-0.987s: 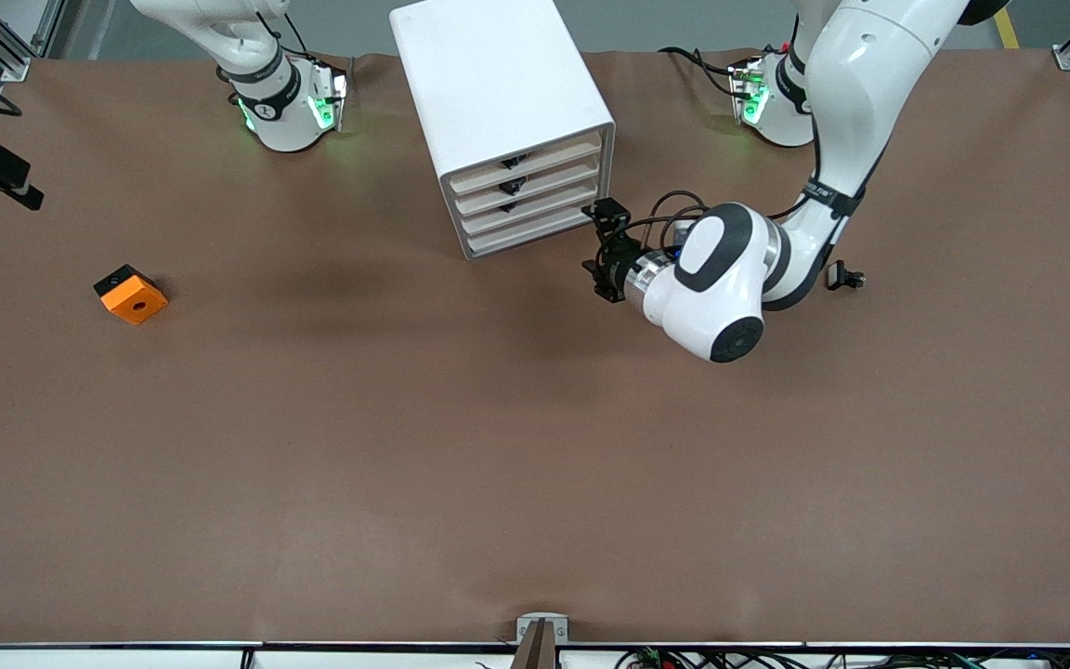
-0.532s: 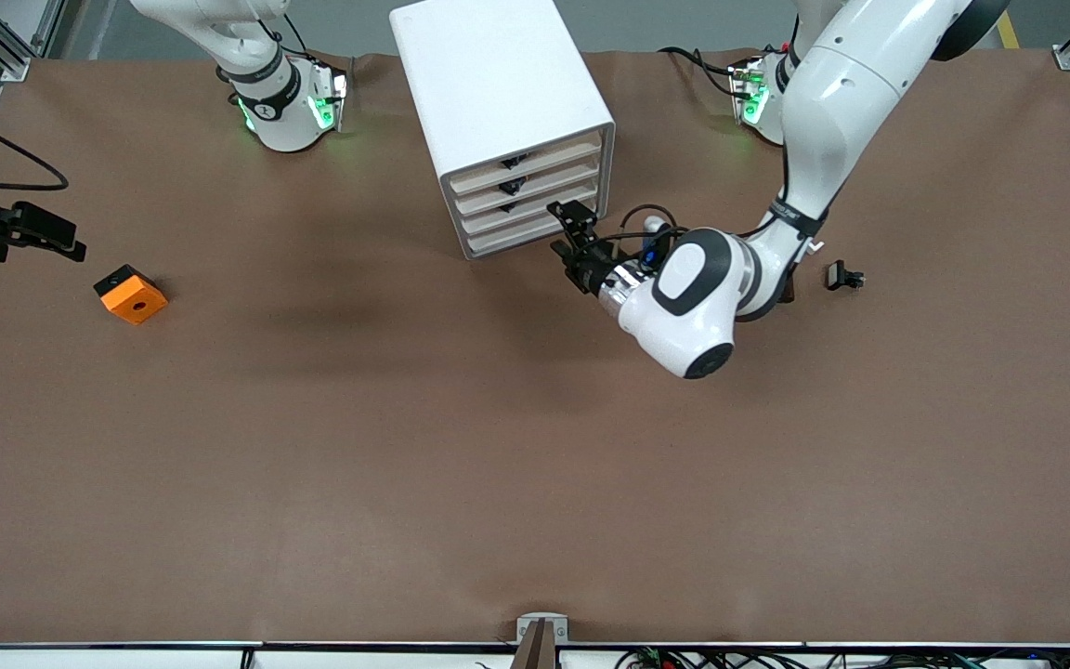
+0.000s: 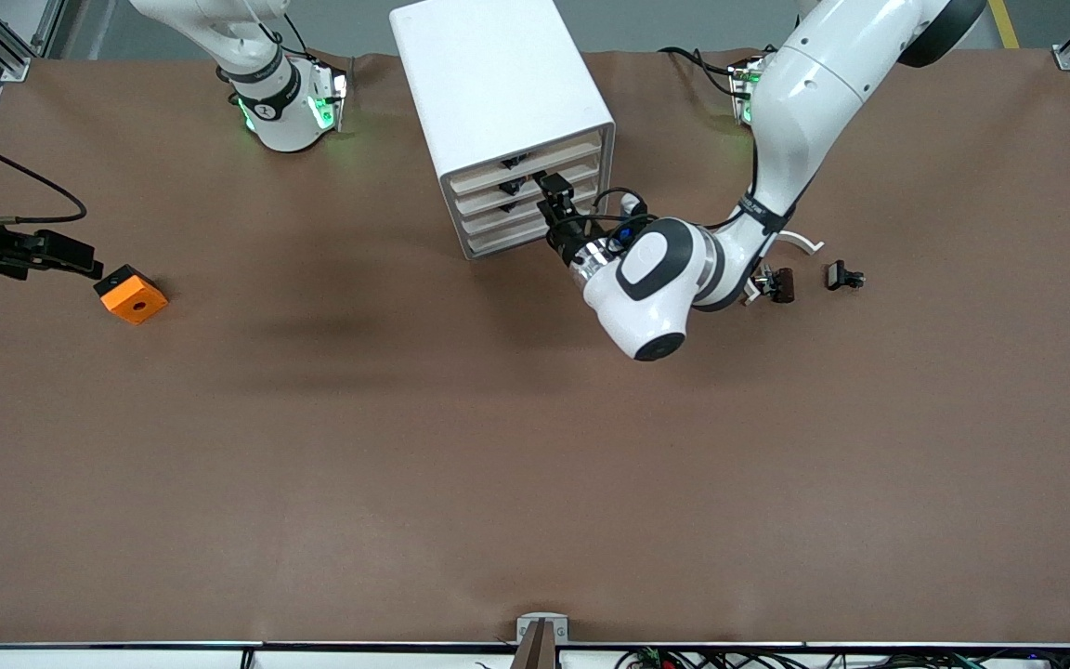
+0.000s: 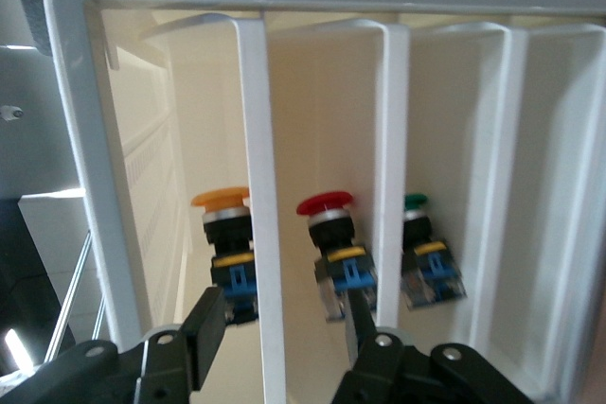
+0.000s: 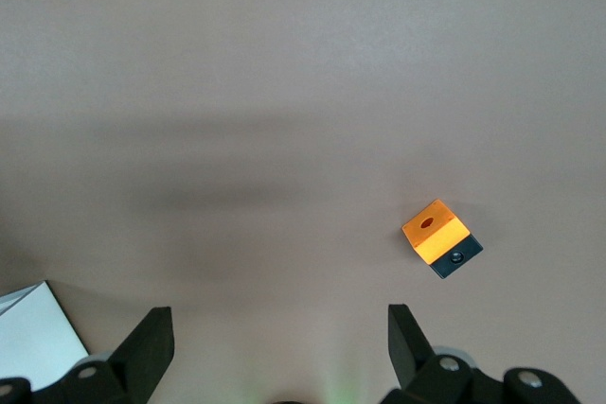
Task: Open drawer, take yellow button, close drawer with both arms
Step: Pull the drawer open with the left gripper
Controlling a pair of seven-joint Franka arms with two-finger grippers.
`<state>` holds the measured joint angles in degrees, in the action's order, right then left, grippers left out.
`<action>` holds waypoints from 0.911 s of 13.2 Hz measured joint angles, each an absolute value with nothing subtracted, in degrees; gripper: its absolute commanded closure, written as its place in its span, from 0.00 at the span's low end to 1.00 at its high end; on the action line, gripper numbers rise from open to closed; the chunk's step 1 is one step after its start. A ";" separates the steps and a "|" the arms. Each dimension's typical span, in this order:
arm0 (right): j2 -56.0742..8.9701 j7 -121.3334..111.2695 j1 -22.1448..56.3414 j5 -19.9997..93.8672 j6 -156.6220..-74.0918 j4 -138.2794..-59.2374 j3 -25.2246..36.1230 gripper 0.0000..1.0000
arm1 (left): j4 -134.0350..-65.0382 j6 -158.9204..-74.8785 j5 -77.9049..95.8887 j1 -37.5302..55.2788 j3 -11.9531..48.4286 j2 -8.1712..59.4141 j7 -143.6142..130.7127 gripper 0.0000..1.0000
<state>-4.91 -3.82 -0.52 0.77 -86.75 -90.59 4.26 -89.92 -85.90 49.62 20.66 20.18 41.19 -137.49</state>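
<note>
Front view: white box cabinet (image 3: pixel 498 84) upper centre of frame, its four cream-fronted drawers (image 3: pixel 498 200) all look flush, so I judge nothing opened yet; everything is left. Left gripper (image 3: pixel 555 195) sits at the drawer fronts. Right gripper (image 3: pixel 71 258) is at mid-height by the frame edge, over the table beside the orange block with a black hole (image 3: pixel 131 295).

Left wrist view: left gripper (image 4: pixel 284 305) has its fingers apart, straddling a white divider; the tiny yellow-capped button (image 4: pixel 225 234) is in the end compartment.

Right wrist view: right gripper (image 5: pixel 276 328) has its fingers apart, gripping nothing.

The brown table (image 3: pixel 535 446) has a white cabinet (image 3: pixel 498 93) on it. An orange block (image 3: pixel 131 295) lies toward the right arm's end. Small black parts (image 3: pixel 843 275) and a white curved piece (image 3: pixel 800 242) lie toward the left arm's end.
</note>
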 measured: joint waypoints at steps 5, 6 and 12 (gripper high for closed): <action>-5.00 -3.76 -0.60 0.78 -86.41 -90.59 4.33 0.00 | -89.92 -85.08 49.63 22.85 20.18 42.55 -139.68 0.81; -5.04 -3.75 -0.64 0.78 -86.35 -90.59 4.35 0.00 | -89.92 -84.99 49.63 22.94 20.18 42.63 -139.96 0.92; -5.17 -3.82 -0.60 0.70 -86.33 -90.57 4.31 0.00 | -89.39 -83.90 50.37 22.65 20.01 42.65 -141.63 1.00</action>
<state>-5.17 -3.82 -0.60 0.70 -86.33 -90.57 4.31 -89.39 -83.90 50.37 22.65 20.01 42.65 -141.63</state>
